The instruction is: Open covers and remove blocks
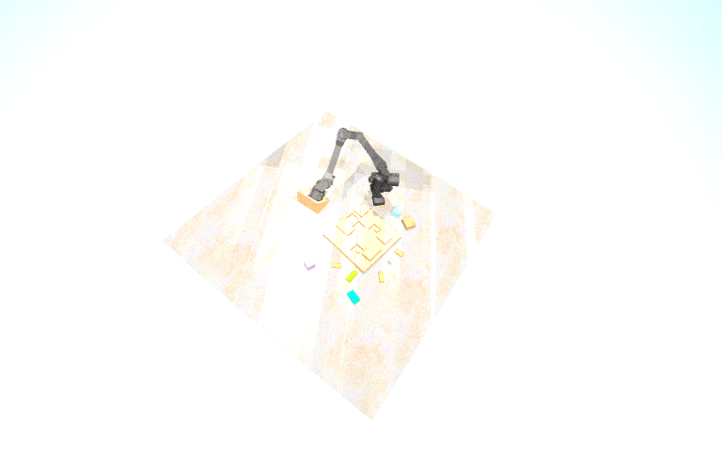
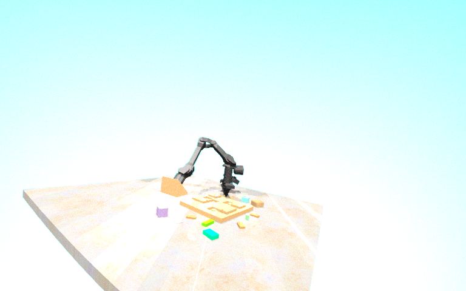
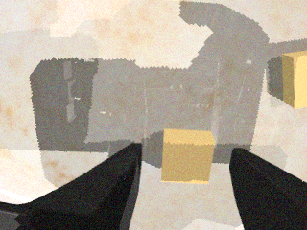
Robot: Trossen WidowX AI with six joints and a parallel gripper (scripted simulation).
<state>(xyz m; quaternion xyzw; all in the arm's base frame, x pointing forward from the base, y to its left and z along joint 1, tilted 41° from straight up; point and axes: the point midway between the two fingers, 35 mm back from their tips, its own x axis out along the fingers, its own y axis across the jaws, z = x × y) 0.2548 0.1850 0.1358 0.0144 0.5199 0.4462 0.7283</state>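
Note:
The puzzle board (image 1: 334, 238) (image 2: 199, 211) lies flat, with raised pale covers and several small openings; whether every cover is fully open is too small to tell. My gripper (image 1: 378, 205) (image 2: 226, 196) (image 3: 186, 155) is open, pointing down low beyond the board's far corner. A yellow block (image 3: 187, 162) rests on the table between the parted fingers, with a gap on either side. Another yellow block (image 3: 299, 79) lies to the right in the wrist view. An orange block (image 1: 336, 265) (image 2: 190, 216) and a lime block (image 1: 351, 275) (image 2: 207, 222) lie off the board's near side.
A light blue block (image 1: 396, 210) (image 2: 245, 199) and a brown block (image 1: 408, 222) (image 2: 256, 203) stand right of the gripper. A teal block (image 1: 353, 296) (image 2: 210, 234) lies in front. A purple cube (image 1: 309, 264) (image 2: 162, 211) is at the left. An orange wedge (image 1: 311, 201) (image 2: 172, 187) stands by the arm's base.

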